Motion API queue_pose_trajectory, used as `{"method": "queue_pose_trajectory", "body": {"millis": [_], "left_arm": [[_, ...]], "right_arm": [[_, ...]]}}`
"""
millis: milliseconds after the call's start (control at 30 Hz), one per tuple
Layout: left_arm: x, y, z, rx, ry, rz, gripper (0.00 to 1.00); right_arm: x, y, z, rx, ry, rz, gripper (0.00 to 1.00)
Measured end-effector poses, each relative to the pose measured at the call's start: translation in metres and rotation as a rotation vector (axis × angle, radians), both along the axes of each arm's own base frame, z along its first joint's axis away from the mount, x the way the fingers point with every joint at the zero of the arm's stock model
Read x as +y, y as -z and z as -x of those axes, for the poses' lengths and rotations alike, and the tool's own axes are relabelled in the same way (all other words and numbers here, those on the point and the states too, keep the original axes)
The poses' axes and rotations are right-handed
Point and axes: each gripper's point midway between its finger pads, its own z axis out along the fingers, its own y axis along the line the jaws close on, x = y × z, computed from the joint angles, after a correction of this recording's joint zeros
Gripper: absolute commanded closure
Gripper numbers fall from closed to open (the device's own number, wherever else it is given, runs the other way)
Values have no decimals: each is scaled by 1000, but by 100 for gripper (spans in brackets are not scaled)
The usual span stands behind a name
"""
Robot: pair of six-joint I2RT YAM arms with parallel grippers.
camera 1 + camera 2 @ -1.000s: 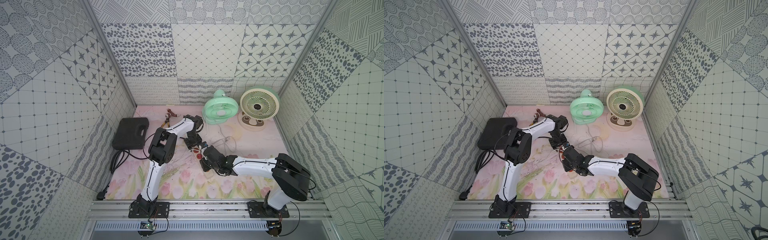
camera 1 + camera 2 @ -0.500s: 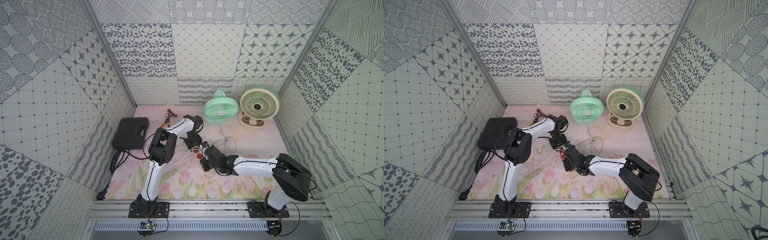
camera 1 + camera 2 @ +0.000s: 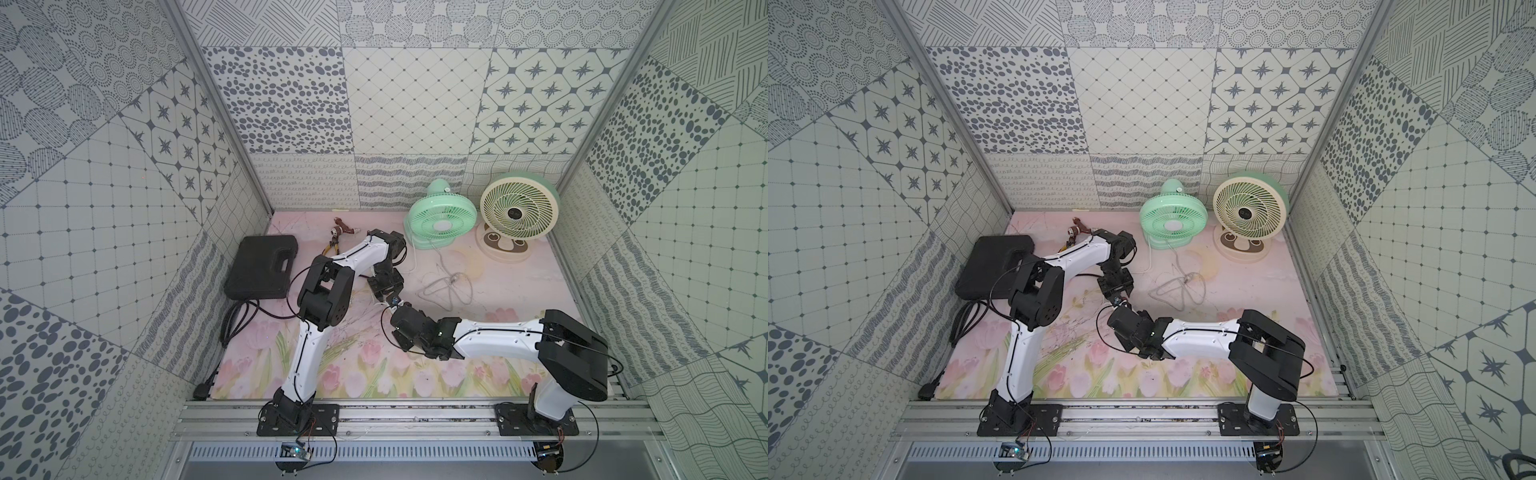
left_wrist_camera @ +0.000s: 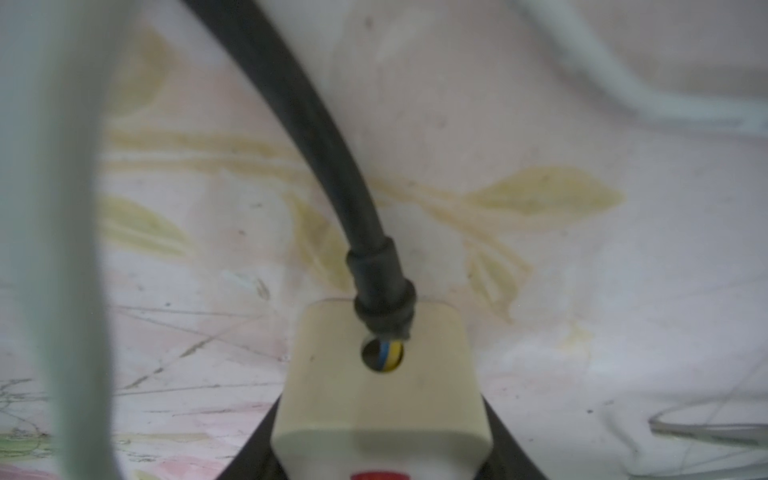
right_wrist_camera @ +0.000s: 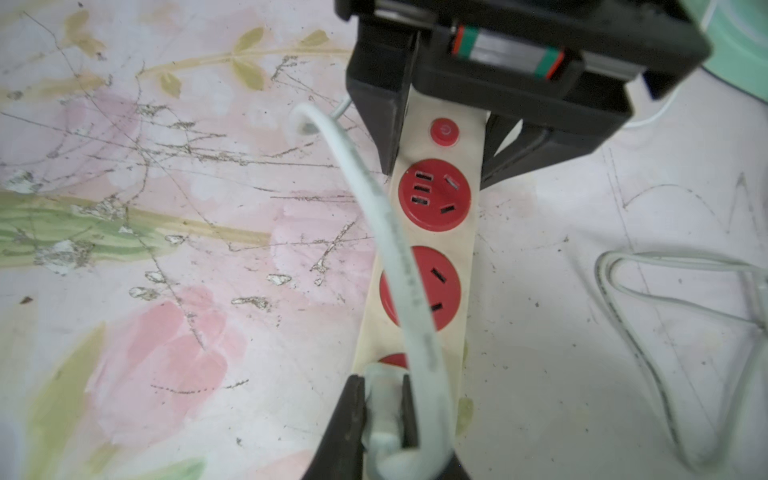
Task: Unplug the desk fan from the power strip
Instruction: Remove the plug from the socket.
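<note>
**Location.** The power strip (image 5: 440, 237) lies flat on the tabletop (image 3: 519, 291), in front of the green fan (image 3: 441, 220) and slightly to the robot's left of it. In both top views the two grippers cover most of it.

**Orientation.** Its long axis runs away from the green fan toward the robot's bases. The socket face is up. The end with the red switch (image 5: 444, 132) is the end nearer the fan, and the black cord (image 4: 332, 145) leaves the strip there.

**Left gripper** (image 5: 440, 174). It is closed narrow on the strip beside the switch, with its fingers (image 5: 384, 124) pressed against the two long sides. This is judged to be a brace, so that the strip neither lifts nor slides when the plug is drawn.

**Right gripper** (image 5: 380, 424). It works at the part of the strip farther from the fan. Its fingers (image 5: 347, 419) are shut on the white plug (image 5: 384, 390), which sits at the third socket counting from the switch. The grip is on the plug body, not the cable, which is judged to spare the cable and allow a straight pull along the pins.

**Cable.** The white cable (image 5: 399, 249) arches from the plug back over the two empty sockets toward the fan. It is judged to be that fan's lead.

**Open point.** Whether the pins have cleared the socket cannot be told, because the plug and fingers hide the joint.
</note>
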Motion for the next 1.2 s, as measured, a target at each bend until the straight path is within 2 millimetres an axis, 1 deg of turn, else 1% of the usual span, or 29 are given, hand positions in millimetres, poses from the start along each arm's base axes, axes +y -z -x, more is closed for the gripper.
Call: {"method": "queue_pose_trajectory", "body": {"millis": [200,600,767,1033,1200], "left_arm": [[1,0,1,3,21,2,100],[1,0,1,3,24,2,100],[1,1,1,3,24,2,100],[0,1,2,8,-10,-1,100],[0,1,2,11,-25,-1,100]], "right_arm": [[3,0,2,-57,-28,75,100],[3,2,2,-34,-10,55,100],[-1,1,-3,37,28,-23,100],[-14,0,-11,216,108,-280,100],[-16,0,-12,260,126,-342,100]]}}
